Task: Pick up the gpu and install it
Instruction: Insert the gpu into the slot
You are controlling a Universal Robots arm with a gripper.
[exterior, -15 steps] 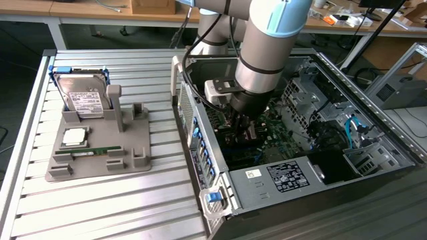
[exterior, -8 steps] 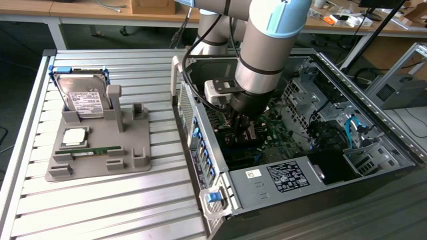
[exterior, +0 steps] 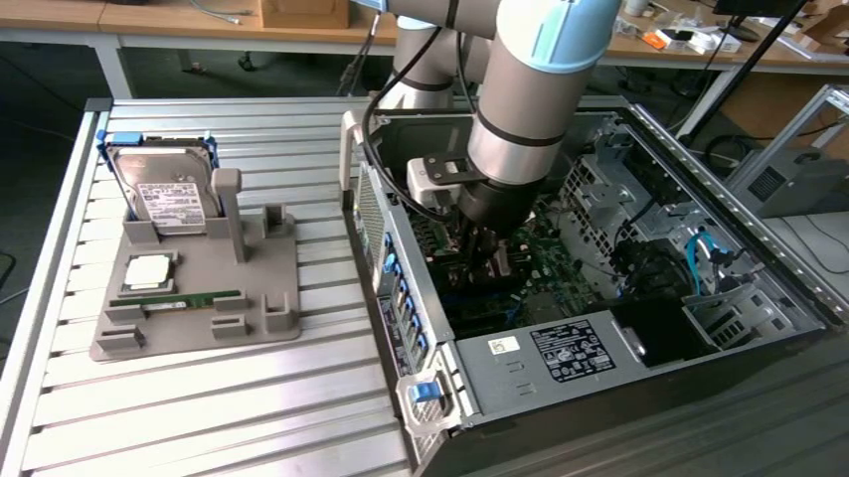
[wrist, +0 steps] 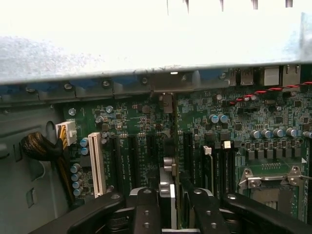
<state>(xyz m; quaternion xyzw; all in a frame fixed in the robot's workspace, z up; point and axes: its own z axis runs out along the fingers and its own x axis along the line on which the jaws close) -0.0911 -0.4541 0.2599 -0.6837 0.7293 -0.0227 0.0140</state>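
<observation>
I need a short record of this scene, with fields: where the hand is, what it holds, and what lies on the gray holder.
hand: inside the open computer case, low over the motherboard
held: gpu, clamped edge-on
gpu state: over the long slots; seating cannot be judged
gray holder: hard drive upright, processor chip and memory stick lying flat
holder place: on the slatted table, to the exterior view's left of the case

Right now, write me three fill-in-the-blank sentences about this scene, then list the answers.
1. The black gripper grips the thin dark gpu card inside the open computer ____.
2. The boxy silver hard drive stands at the exterior view's ____ of the arm.
3. The slim memory stick on the grey holder is ____.
Answers: case; left; green.
</observation>
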